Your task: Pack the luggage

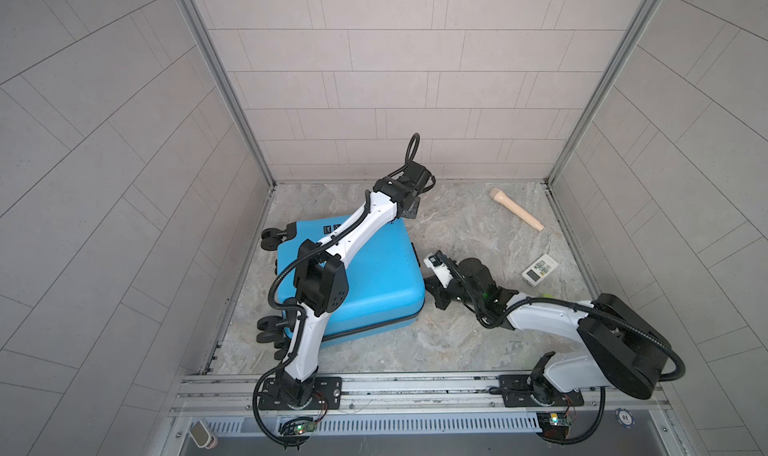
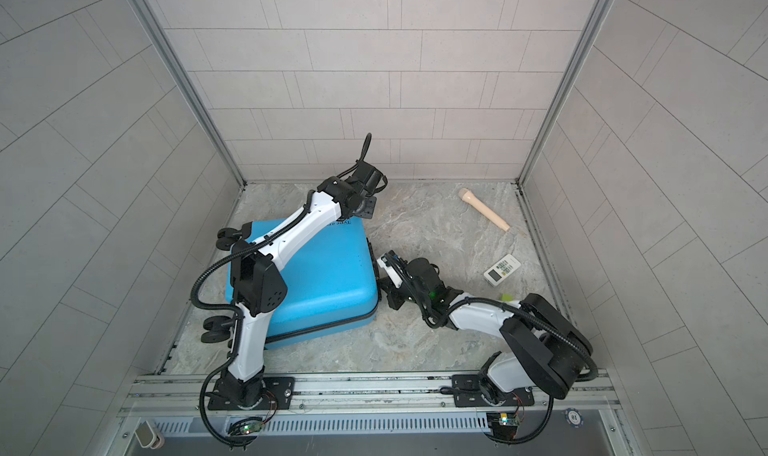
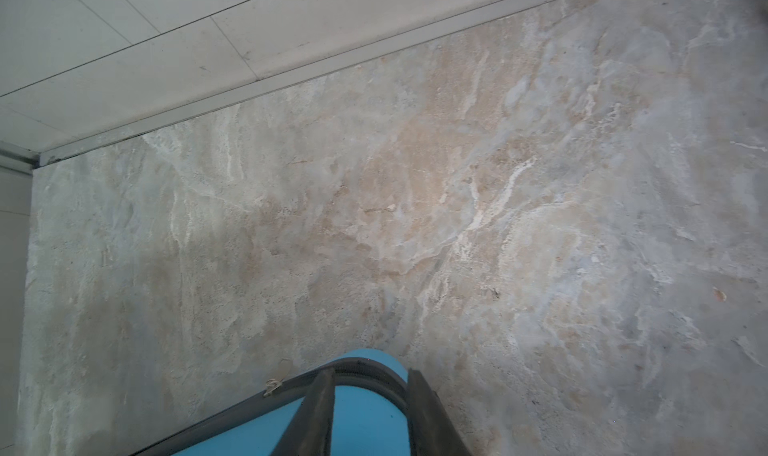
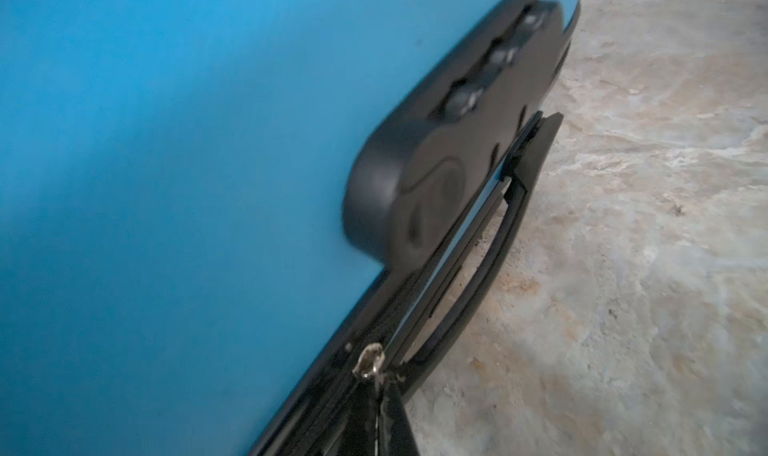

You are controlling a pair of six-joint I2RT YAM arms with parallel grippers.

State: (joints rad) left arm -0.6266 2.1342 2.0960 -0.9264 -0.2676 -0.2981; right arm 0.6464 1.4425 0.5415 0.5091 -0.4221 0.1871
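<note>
Luggage [image 1: 374,275]: blue, lid down, flat on worktop [image 1: 478,233], centre-left.
Left gripper [image 3: 370,373]: jaws apart astride its upper-right corner; grip unclear.
Right gripper [image 4: 380,400]: pinched on zipper pull [image 4: 369,362].

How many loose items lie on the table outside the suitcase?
2 clearly: a beige microphone-like object by the back wall, a white remote nearer the right arm. A green sliver beside that arm may be a third.
</note>
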